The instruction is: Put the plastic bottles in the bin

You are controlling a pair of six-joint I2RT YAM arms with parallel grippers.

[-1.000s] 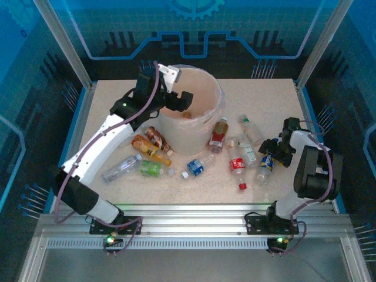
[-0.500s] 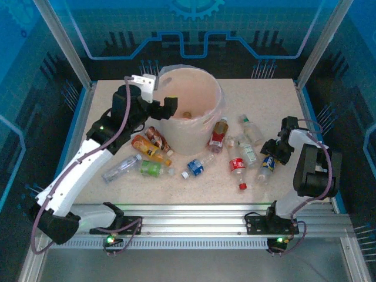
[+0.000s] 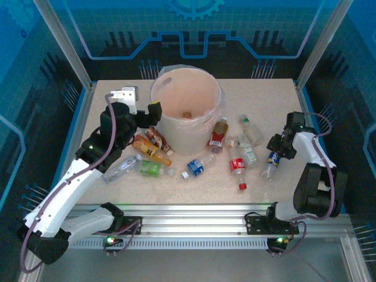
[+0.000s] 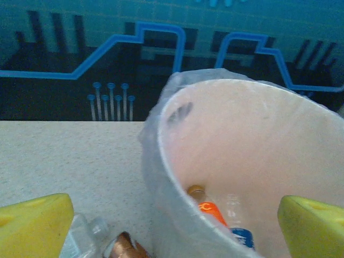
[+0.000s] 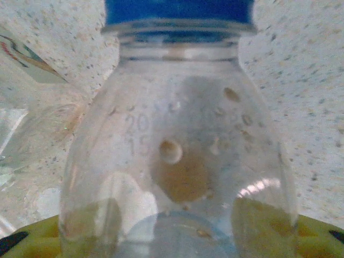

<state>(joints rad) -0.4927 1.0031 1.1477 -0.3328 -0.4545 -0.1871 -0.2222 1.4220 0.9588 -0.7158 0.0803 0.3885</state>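
While right gripper point(image 3: 279, 148) jaws clamp blue-capped bottle point(image 5: 177, 161) mid-body, cap pointing away, right side of surface point(image 3: 264, 94); bin point(image 3: 188, 138) well apart, up-left toward frame centre. Left gripper point(image 4: 173, 226) jaws wide apart beside bin rim.

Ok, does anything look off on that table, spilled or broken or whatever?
Nothing spilled or broken. Bottles lie tipped over on the table, scattered beside the bin, which fits the job. One clear bottle sits between the right gripper's fingers. The bag bunches loosely over the rim at back left.
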